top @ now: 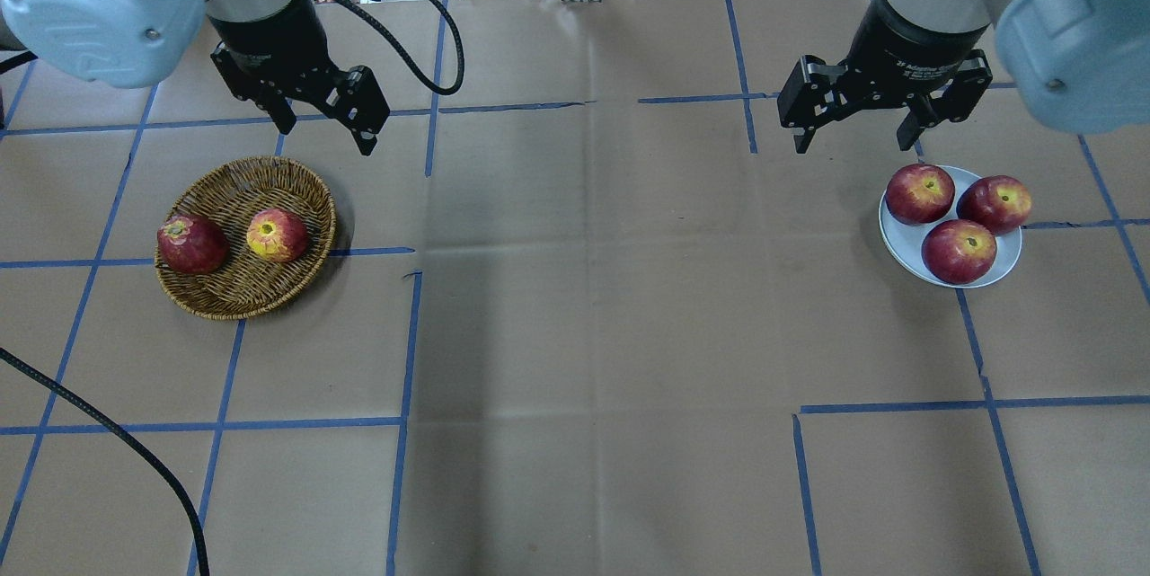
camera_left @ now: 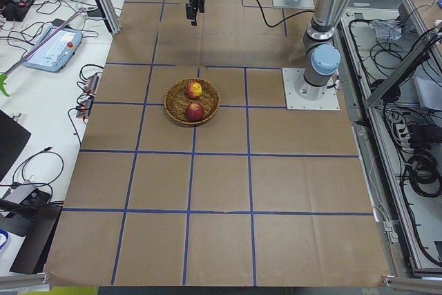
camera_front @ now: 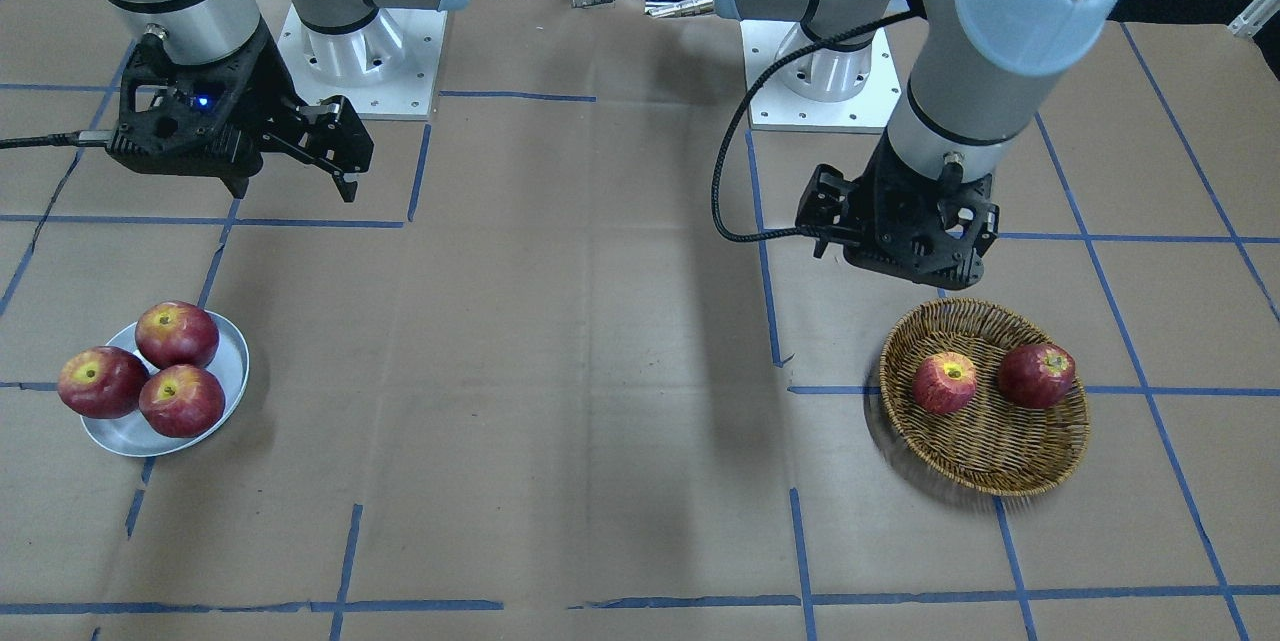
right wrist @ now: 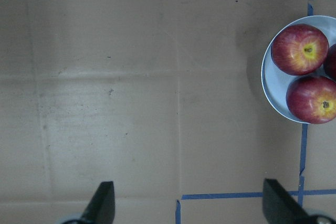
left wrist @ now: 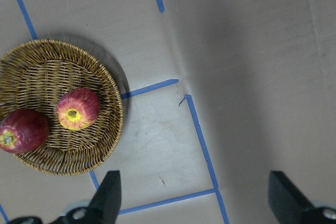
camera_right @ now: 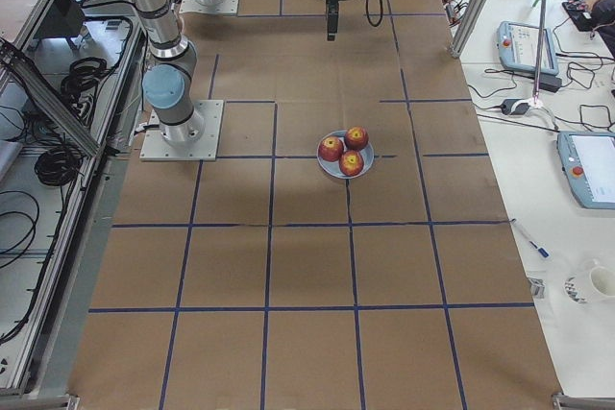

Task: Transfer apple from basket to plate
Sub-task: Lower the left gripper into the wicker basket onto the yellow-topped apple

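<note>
The wicker basket (top: 234, 190) lies on the table's left side and holds two apples. The lighter pinkish-red apple (top: 277, 234) with a yellow stem patch lies right of a darker red apple (top: 191, 243). The left wrist view shows the basket (left wrist: 42, 66) and the lighter apple (left wrist: 78, 108) at its left. My left gripper (top: 323, 131) is open and empty, raised beside the basket's edge. The metal plate (top: 894, 236) on the right holds three dark red apples. My right gripper (top: 855, 143) is open and empty, raised beside the plate (right wrist: 270, 87).
Brown paper with blue tape lines covers the table. A black cable (top: 108, 432) trails across the near left corner in the overhead view. The arm bases (camera_front: 810, 71) stand on white mounts at the robot's side.
</note>
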Robot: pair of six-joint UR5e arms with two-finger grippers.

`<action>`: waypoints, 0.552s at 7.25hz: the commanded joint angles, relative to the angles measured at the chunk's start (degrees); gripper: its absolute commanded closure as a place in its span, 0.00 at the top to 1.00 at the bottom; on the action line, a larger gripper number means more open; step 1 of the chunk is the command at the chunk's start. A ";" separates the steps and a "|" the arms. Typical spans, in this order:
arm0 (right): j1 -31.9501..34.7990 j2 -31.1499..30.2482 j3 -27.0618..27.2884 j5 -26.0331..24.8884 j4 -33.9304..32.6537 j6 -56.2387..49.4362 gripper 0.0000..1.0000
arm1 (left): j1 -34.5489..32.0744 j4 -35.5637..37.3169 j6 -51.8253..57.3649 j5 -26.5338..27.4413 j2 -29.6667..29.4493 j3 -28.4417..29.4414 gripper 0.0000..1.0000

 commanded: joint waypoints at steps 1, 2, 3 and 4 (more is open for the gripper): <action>0.00 0.00 0.00 0.01 0.00 0.00 1.00 | 7.21 10.19 11.04 0.04 -0.96 -8.27 0.94; 0.00 -0.09 0.00 -0.07 0.08 0.09 1.00 | 9.50 17.83 14.67 0.04 -1.23 -12.83 0.98; 0.00 0.00 0.00 0.01 0.00 0.00 1.00 | 11.52 23.99 16.36 0.04 -2.97 -16.62 0.98; 0.00 -0.09 0.00 0.01 0.08 0.09 1.00 | 13.55 27.10 18.56 0.13 -5.60 -17.27 0.98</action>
